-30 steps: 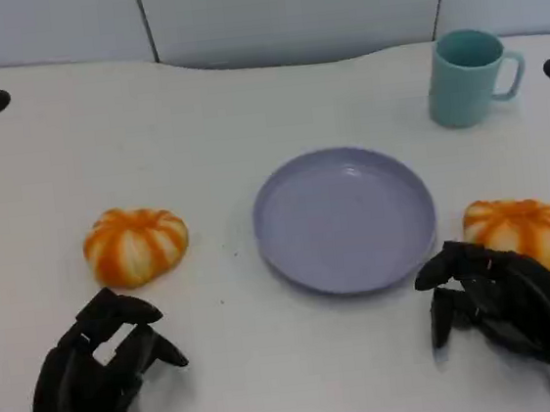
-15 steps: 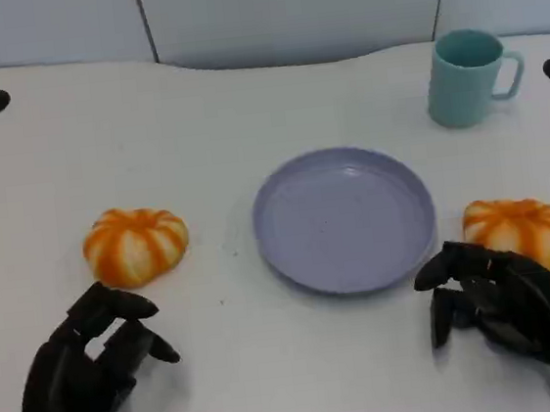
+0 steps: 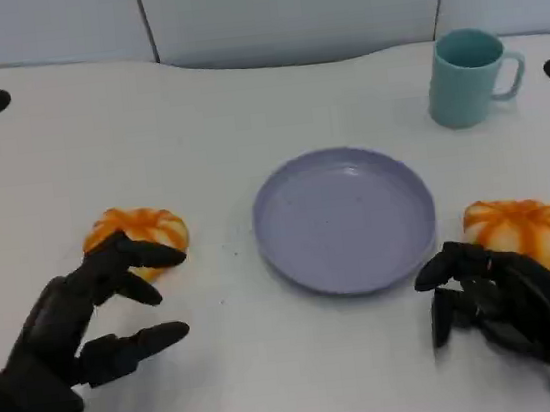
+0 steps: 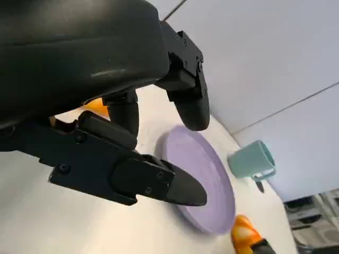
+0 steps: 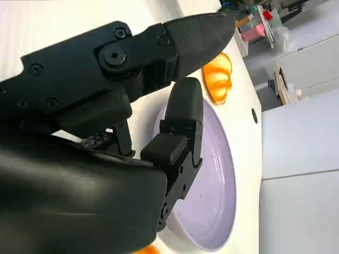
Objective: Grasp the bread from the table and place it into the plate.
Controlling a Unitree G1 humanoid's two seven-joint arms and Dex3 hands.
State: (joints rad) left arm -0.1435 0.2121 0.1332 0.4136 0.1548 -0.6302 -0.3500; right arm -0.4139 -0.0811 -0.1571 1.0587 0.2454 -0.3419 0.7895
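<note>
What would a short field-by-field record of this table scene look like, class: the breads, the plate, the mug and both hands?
left bread: orange-and-white bun on the table, left of the plate
right bread: matching bun on the table, right of the plate
plate: lavender plate, centre of the table, nothing in it
mug: teal mug, upright, behind the plate to the right
left hand: fingers spread, fingertips over the left bread's near edge, holding nothing
right hand: fingers curled, empty, just in front of the right bread
task state: no bread on the plate yet
</note>
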